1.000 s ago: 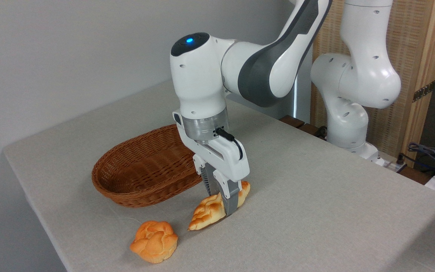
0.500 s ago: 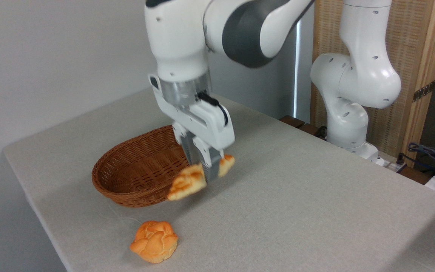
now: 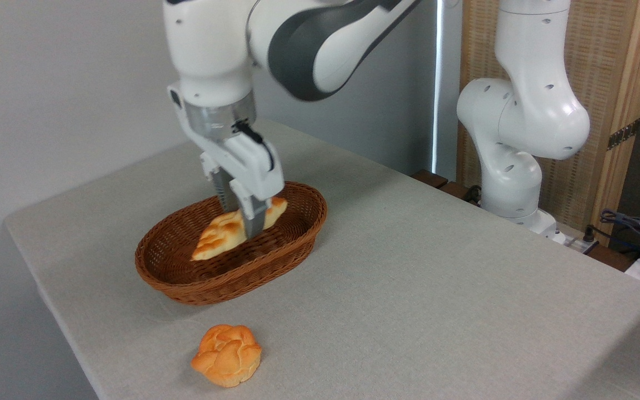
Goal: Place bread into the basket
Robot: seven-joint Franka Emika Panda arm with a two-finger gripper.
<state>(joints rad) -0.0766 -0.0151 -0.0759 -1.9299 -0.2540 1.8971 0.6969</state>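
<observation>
1. One loaf, the bread point(image 3: 221, 238), is now hanging over the basket point(image 3: 275, 256). A second ago it was lying on the table point(image 3: 436, 289) just to the basket's right, so you are seeing the carry nearly done.
2. You are watching the gripper point(image 3: 244, 219) clamping the bread across its middle, with the loaf tilting and its lower tip pointing down towards the basket floor. Whether that tip is touching the wicker is not clear from this view.
3. You are judging only a lowering and a release as remaining.
4. You are also seeing a bun point(image 3: 226, 354) sitting on the table in front of the basket, well apart from the gripper and not in the way.
5. Nothing is blocking the drop; the basket rim is lying clear of the fingers.
</observation>
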